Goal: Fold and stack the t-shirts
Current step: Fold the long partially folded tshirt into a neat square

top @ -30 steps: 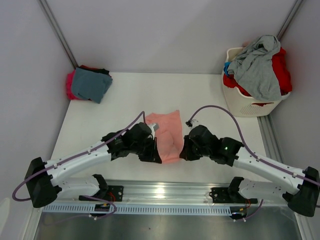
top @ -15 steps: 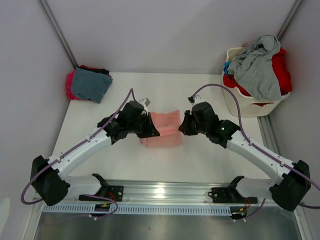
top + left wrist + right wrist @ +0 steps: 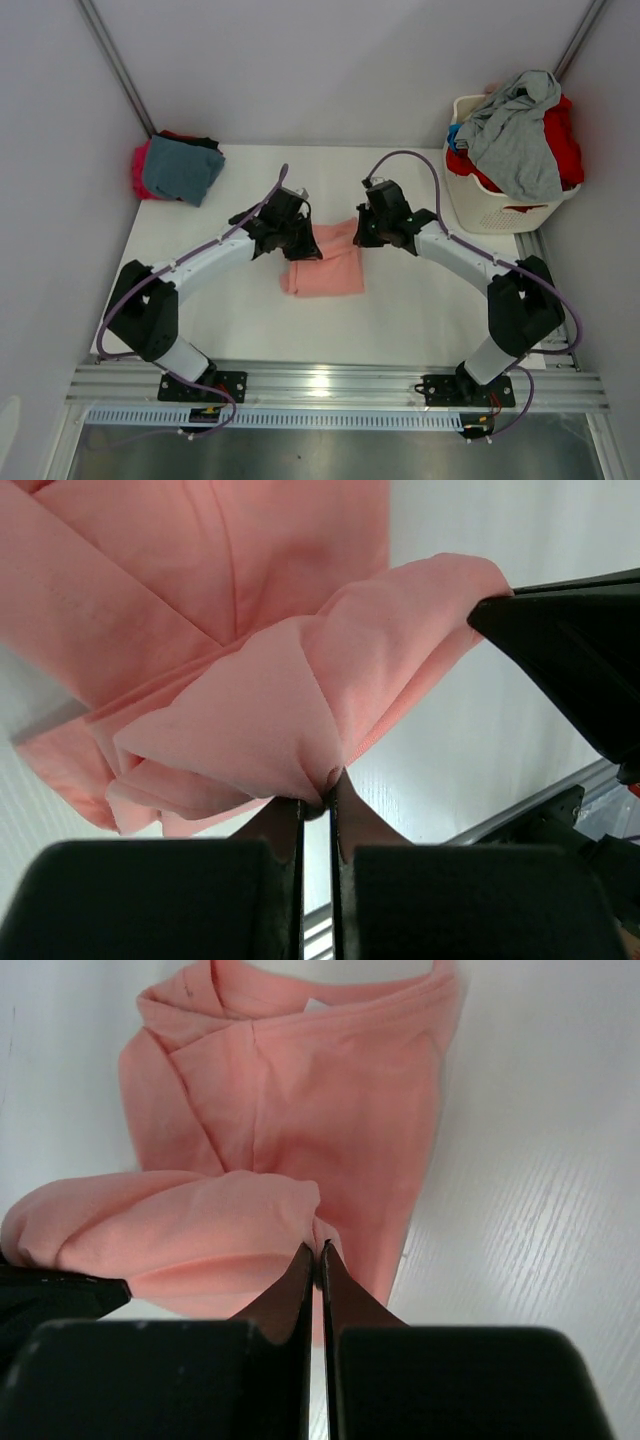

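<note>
The salmon-pink t-shirt (image 3: 325, 270) lies partly folded in the middle of the white table, and its near edge is lifted and doubled over. My left gripper (image 3: 308, 240) is shut on the left corner of that raised fold (image 3: 250, 730). Opposite it, my right gripper (image 3: 360, 235) is shut on the right corner (image 3: 200, 1230). In the right wrist view the flat part of the shirt (image 3: 330, 1100) stretches away with a small white label (image 3: 318, 1005) at the collar. The left wrist view shows its own gripper (image 3: 327, 785) pinching cloth, and the right wrist view likewise shows its own gripper (image 3: 318, 1250) doing so.
Folded shirts (image 3: 180, 168) are stacked at the back left corner, teal-blue on top of magenta and black. A white slotted laundry basket (image 3: 490, 210) at the back right holds a grey shirt (image 3: 515, 135) and a red one (image 3: 565, 140). Grey walls close in three sides.
Both arms have stretched away from their bases, carrying the shirt's near edge toward the far side and doubling it over the rest. Both grippers stayed shut on the cloth.
</note>
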You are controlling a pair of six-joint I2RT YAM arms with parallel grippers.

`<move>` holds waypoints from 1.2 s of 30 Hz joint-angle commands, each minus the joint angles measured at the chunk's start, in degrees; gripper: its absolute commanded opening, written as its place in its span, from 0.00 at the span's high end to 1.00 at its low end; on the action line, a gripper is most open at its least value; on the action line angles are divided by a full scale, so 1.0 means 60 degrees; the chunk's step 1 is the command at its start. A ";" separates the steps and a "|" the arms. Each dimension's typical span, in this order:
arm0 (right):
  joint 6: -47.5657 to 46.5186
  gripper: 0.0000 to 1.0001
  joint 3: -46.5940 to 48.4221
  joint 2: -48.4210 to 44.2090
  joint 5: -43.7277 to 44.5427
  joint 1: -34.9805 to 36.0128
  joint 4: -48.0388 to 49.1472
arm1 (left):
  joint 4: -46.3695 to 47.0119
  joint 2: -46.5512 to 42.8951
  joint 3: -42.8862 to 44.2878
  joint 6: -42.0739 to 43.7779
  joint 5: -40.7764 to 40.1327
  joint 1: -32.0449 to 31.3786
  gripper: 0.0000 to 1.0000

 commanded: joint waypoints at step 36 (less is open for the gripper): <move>-0.1289 0.57 0.5420 0.4860 0.0572 -0.1715 0.1151 | -0.0517 0.3573 0.3399 0.0812 -0.0378 0.2487 0.06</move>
